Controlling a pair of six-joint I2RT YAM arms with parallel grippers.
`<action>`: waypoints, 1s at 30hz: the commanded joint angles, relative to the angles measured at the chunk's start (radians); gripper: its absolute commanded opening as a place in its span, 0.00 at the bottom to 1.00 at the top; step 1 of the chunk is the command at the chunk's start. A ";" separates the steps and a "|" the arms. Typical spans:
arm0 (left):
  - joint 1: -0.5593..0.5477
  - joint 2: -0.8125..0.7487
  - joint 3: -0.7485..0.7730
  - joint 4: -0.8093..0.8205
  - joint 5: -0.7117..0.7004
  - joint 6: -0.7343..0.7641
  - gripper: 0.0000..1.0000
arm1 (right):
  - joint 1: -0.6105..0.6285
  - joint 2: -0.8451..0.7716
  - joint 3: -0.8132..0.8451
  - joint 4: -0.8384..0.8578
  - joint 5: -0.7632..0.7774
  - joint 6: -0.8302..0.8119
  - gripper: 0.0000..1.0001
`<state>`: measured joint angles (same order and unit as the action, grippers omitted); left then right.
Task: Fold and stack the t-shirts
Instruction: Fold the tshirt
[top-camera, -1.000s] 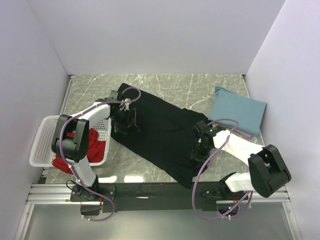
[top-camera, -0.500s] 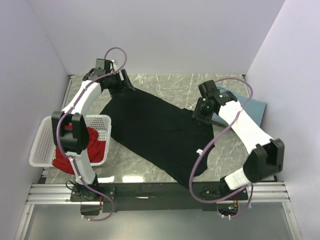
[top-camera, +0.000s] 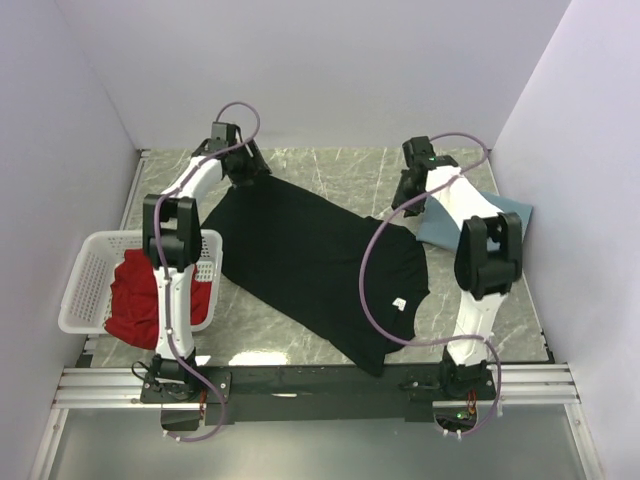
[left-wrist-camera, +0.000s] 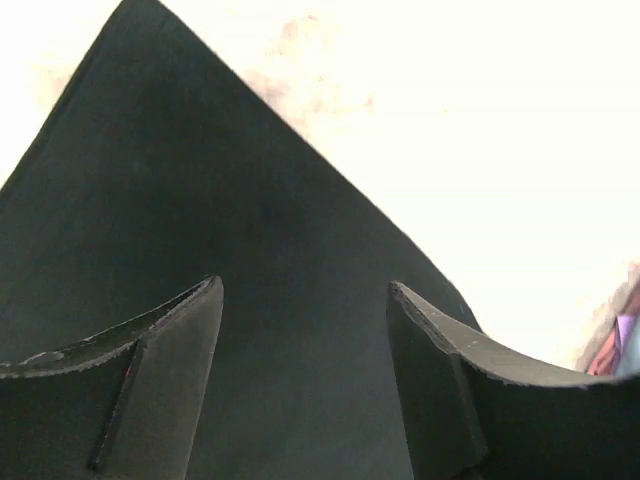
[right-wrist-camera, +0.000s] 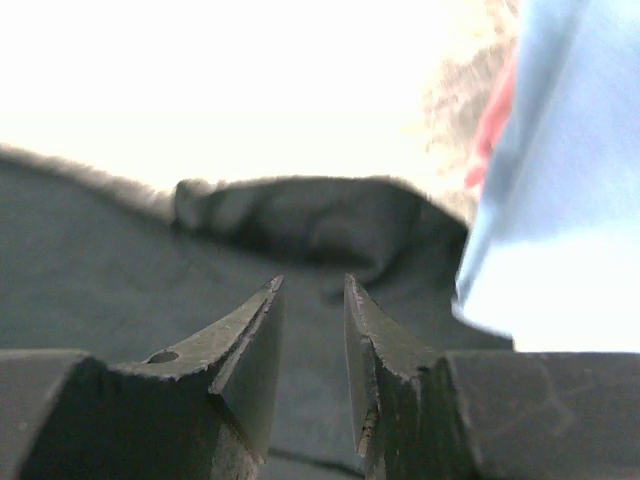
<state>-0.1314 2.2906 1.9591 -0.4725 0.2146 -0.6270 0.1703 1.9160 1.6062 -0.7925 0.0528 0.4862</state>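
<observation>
— Any writing, brand or number to read here?
— None. The large black cloth t-shirt (top-camera: 310, 260) bears a small white square mark (top-camera: 399, 303), but it is too small to show any letters
— And elsewhere?
— Nothing legible in any view

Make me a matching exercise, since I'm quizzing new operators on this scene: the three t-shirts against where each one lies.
Things:
1. black t-shirt
2. red t-shirt
3. dusty-blue t-shirt

Places:
A. inside the white basket
B. folded at the right side of the table
C. spread across the middle of the table

Pairs: 1-C; 2-A; 3-B
</observation>
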 joint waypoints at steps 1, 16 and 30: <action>-0.002 0.050 0.043 0.118 0.051 -0.051 0.73 | -0.008 0.081 0.057 0.033 0.030 -0.075 0.37; 0.055 -0.003 -0.181 0.074 -0.063 -0.094 0.76 | -0.043 0.218 0.106 -0.071 -0.040 -0.117 0.40; 0.056 -0.019 -0.174 0.037 -0.032 -0.028 0.78 | -0.043 0.244 0.081 -0.060 -0.145 -0.095 0.07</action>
<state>-0.0818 2.2856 1.7832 -0.3599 0.2050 -0.6945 0.1284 2.1456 1.6398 -0.8398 -0.0711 0.3763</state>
